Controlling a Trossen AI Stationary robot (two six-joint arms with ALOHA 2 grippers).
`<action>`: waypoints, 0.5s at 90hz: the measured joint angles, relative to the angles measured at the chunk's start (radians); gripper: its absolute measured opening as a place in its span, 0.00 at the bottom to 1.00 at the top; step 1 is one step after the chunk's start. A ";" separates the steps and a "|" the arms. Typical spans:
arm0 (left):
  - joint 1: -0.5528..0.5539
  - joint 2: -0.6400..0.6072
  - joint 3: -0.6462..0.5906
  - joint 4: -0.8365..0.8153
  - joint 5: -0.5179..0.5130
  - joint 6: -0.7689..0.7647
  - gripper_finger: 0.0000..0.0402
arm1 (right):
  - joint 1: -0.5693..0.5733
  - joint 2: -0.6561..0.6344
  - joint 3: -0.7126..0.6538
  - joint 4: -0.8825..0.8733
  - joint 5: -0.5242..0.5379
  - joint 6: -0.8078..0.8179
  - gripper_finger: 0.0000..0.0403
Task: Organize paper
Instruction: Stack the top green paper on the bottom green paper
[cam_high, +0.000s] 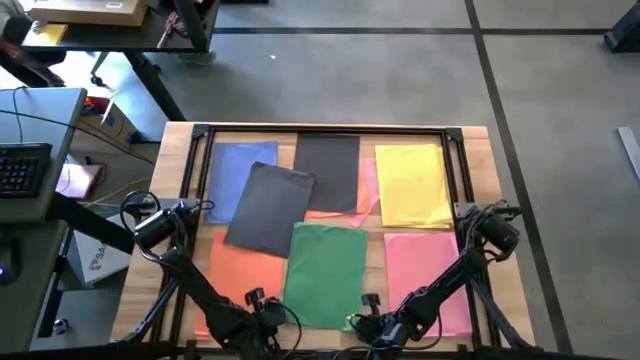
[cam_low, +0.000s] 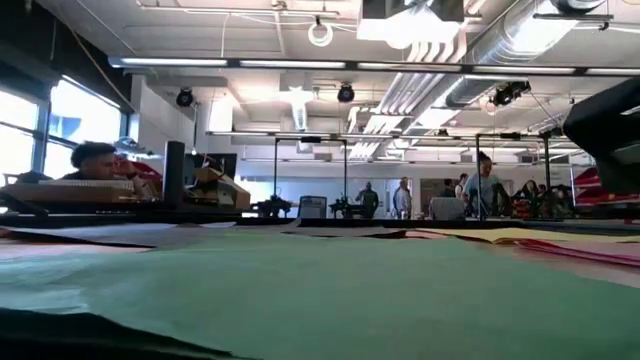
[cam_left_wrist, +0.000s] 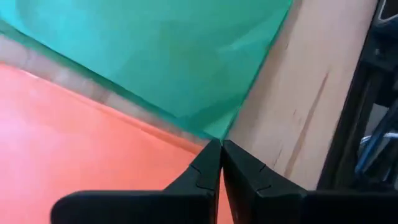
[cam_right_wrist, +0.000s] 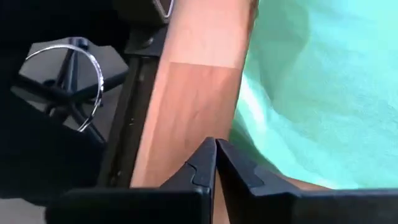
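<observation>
We see both claws clenched, grasping nothing: the left claw (cam_left_wrist: 219, 152) at the green sheet (cam_high: 326, 272)'s near corner, beside the orange sheet (cam_high: 232, 272), and the right claw (cam_right_wrist: 216, 151) over the tabletop (cam_high: 478, 160) edge.

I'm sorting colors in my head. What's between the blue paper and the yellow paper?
In the high view, an upright dark grey sheet lies between the blue paper and the yellow paper. Pink paper peeks out from under it.
</observation>
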 joint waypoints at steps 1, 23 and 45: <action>0.000 -0.002 0.000 -0.005 -0.001 -0.003 0.00 | 0.000 0.000 0.000 -0.001 0.001 0.001 0.00; -0.002 -0.030 0.000 -0.131 -0.011 -0.070 0.00 | 0.001 -0.007 0.032 -0.077 -0.002 0.000 0.00; 0.038 -0.032 0.000 -0.281 0.044 -0.062 0.00 | 0.010 -0.062 0.085 -0.142 0.005 -0.025 0.00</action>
